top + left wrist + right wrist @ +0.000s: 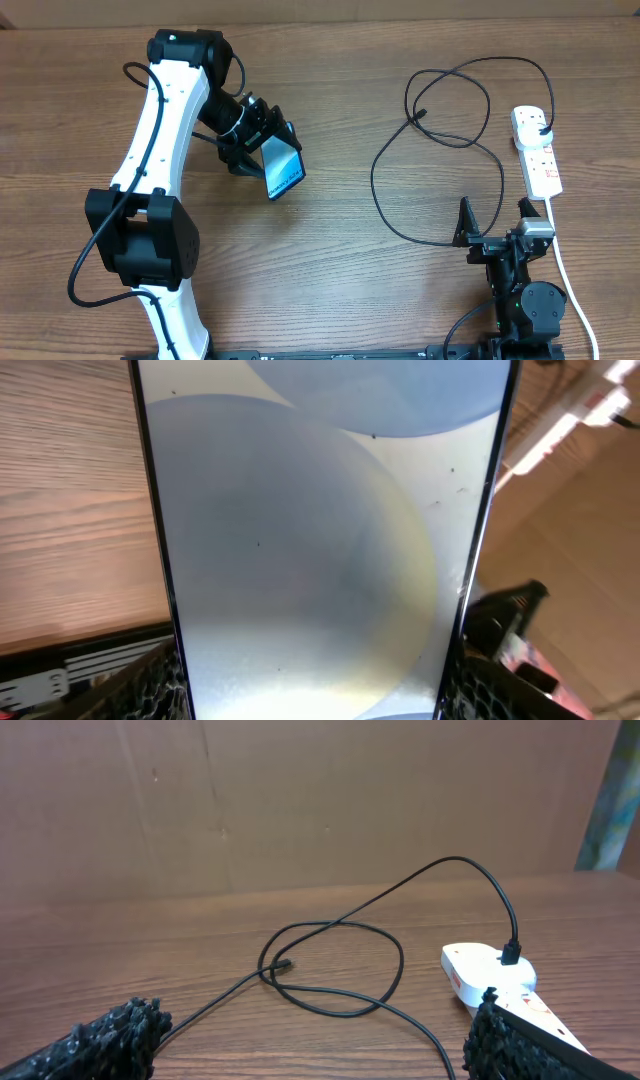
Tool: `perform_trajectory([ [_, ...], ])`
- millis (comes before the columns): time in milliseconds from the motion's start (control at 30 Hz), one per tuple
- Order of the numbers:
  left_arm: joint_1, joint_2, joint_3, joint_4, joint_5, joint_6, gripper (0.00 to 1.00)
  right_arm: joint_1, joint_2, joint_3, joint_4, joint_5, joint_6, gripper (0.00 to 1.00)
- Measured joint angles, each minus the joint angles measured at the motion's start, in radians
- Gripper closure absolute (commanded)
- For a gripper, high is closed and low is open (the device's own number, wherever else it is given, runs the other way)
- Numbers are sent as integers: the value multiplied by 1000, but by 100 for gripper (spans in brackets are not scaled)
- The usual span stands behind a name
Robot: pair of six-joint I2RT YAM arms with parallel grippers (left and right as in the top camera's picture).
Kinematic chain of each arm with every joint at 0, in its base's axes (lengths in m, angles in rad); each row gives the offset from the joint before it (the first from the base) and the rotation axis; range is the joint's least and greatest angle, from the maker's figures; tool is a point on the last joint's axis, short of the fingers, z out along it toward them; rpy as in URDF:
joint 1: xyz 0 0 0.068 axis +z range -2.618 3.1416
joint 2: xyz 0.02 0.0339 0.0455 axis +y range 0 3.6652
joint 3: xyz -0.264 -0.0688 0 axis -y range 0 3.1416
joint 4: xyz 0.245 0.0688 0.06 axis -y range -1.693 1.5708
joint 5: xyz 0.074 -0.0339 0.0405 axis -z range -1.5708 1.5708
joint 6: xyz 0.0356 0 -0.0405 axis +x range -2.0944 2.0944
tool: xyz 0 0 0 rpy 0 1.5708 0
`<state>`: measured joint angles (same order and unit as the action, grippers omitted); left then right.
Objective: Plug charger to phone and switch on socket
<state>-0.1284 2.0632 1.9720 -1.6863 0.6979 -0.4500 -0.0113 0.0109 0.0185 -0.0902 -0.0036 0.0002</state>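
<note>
My left gripper [258,140] is shut on the phone [283,169] and holds it tilted above the table, left of centre. The phone's lit screen [320,540] fills the left wrist view between my fingers. The charger's black cable [440,140] lies in loops on the right half of the table; its connector tip [421,113] lies free and its plug [541,131] sits in the white socket strip [537,150]. In the right wrist view the cable [340,970], its tip [285,965] and the socket strip [490,975] lie ahead. My right gripper [494,220] is open and empty, near the front right.
The strip's thick white cord [570,285] runs toward the front edge past my right arm. A brown cardboard wall [300,800] stands behind the table.
</note>
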Motion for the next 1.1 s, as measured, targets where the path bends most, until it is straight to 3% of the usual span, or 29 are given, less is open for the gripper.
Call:
perform_trajectory([
  [533,9,0,0,-1,259,89,34,0,0,0,1,0,0,0],
  [1100,26,0,0,0,298,121,34,0,0,0,0,0,0,0],
])
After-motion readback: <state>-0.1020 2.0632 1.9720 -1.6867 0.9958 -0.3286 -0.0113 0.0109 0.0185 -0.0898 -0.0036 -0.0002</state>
